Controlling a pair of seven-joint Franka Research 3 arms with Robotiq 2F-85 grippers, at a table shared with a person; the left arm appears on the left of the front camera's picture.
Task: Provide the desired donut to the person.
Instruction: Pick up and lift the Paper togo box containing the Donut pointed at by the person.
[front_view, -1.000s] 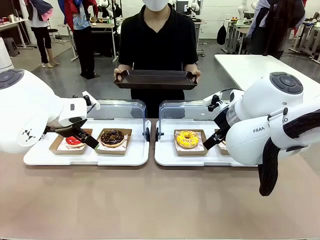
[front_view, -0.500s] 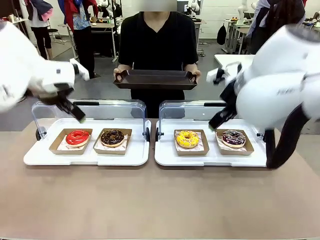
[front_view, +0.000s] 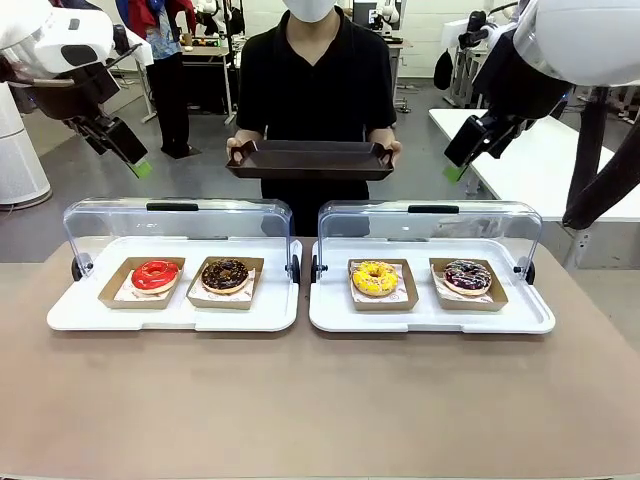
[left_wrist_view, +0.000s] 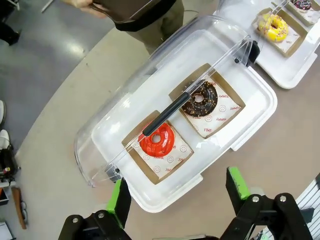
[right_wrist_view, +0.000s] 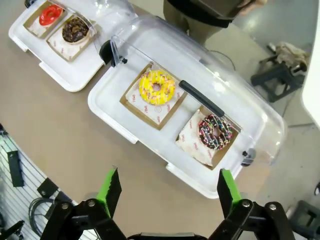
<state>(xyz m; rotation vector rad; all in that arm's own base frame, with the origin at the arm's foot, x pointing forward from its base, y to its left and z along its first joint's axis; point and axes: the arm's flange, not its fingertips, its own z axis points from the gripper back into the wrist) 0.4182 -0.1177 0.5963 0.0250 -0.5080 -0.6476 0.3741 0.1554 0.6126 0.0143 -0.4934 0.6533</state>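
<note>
A person in a black short-sleeved T-shirt (front_view: 315, 80) is standing at the far side of the brown desk (front_view: 320, 400), holding a dark brown rectangular serving tray (front_view: 310, 160) level in front of the waist with both hands.

Two white plastic display trays are lying side by side on the desk, their clear hinged lids standing open at the back. In the left display tray (front_view: 170, 318) a red glazed donut (front_view: 155, 273) is sitting in a small brown card dish, with a chocolate donut with pale sprinkles (front_view: 225, 273) just beside it towards the middle. In the right display tray (front_view: 430, 322) a yellow glazed donut (front_view: 375, 277) is lying nearer the middle and a dark donut with coloured sprinkles (front_view: 467, 275) nearer the outer end.

The left gripper (front_view: 125, 150) is hanging high above the left display tray, well apart from the donuts, its jaws spread wide and holding nothing. The right gripper (front_view: 465, 150) is hanging high above the right display tray, its jaws likewise wide and holding nothing.
</note>
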